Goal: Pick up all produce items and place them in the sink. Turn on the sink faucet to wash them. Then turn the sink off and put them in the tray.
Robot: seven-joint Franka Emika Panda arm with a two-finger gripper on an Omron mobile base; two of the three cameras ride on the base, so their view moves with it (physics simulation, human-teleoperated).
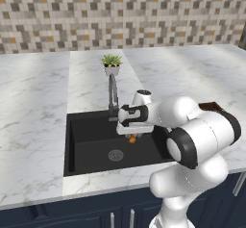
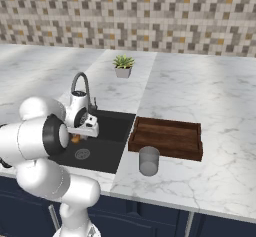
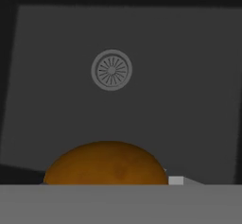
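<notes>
Over the marble surface [image 2: 200, 181] we hang above the black sink [image 1: 86, 147], faucet [image 1: 113, 95] apparently dry, tray [image 2: 167, 137] holding nothing beside the grey cup [image 2: 149, 160]. Our gripper [image 1: 133, 136] seems clamped on the orange fruit, though its fingers are mostly hidden, well above the drain [image 3: 111, 70]. Dropping, washing and traying all remain ahead.
</notes>
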